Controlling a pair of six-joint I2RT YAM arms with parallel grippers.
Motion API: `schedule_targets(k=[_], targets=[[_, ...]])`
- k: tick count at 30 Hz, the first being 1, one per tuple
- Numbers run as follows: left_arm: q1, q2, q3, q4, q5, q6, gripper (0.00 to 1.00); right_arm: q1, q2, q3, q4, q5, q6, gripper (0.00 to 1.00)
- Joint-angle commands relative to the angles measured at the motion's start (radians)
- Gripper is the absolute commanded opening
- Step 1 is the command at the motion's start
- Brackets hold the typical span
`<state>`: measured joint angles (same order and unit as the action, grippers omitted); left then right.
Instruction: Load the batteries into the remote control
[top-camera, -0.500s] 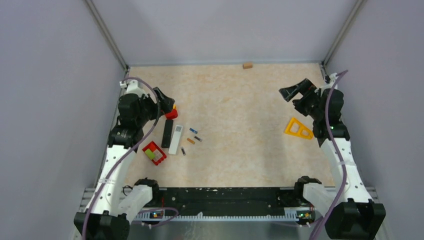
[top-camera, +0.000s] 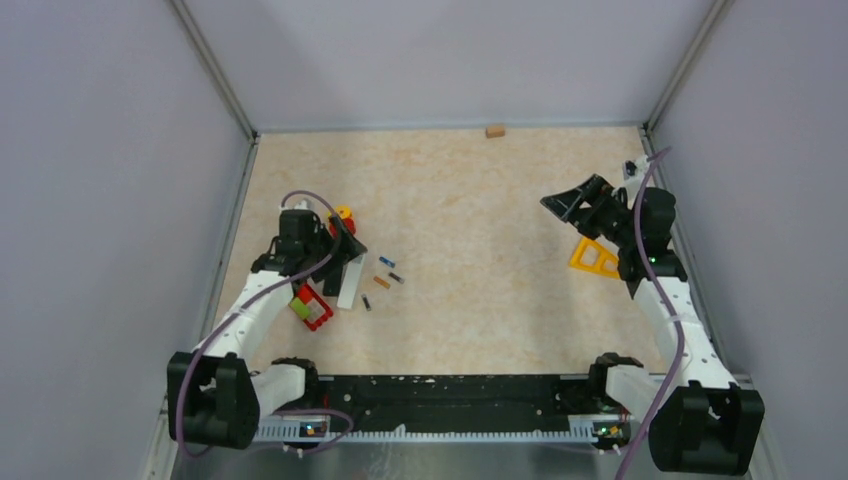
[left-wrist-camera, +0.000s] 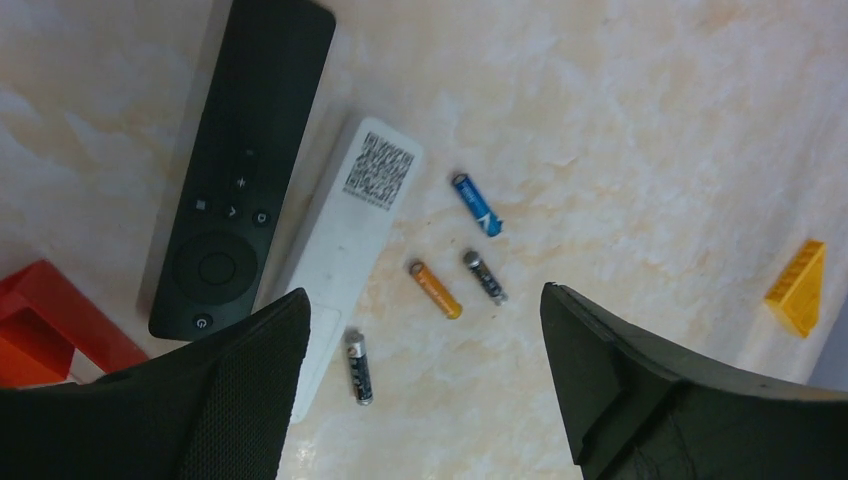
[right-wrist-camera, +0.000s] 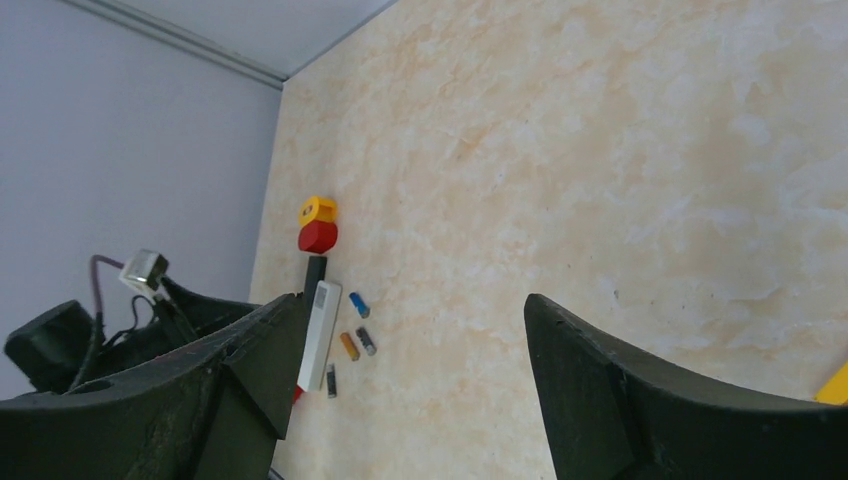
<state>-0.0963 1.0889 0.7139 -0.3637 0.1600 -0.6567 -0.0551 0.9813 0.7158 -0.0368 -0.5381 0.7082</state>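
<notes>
With your left fingers (left-wrist-camera: 220, 400) and right fingers (right-wrist-camera: 650, 400) both spread and empty, an off-centre pinch could roll the orange battery (left-wrist-camera: 435, 289) into the dark battery (left-wrist-camera: 484, 276) beside it.

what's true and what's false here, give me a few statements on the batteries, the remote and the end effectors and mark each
1. The blue battery, the orange battery and two dark batteries lie loose on the table. True.
2. The black remote lies beside a white bar with a QR label. True.
3. The left end effector grips the orange battery. False: it is open and empty.
4. The right end effector is shut. False: it is open, holding nothing.
5. The blue battery sits in the black remote. False: it lies on the table, apart from it.
</notes>
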Motion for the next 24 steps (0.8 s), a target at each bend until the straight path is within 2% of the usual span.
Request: schedule_targets(k=[1, 12, 24], targets=[[-0.046, 0.067, -0.053, 0.099, -0.02, -0.057, 0.87, -0.003, -0.004, 0.006, 0.041, -0.009, -0.032, 0.79], [-0.135, 0.218, -0.021, 0.096, -0.186, 0.024, 0.85, -0.003, 0.007, 0.011, 0.006, 0.01, -0.059, 0.79], [-0.171, 0.208, 0.012, 0.058, -0.272, 0.08, 0.86, -0.003, 0.091, 0.019, -0.015, 0.004, -0.051, 0.77]])
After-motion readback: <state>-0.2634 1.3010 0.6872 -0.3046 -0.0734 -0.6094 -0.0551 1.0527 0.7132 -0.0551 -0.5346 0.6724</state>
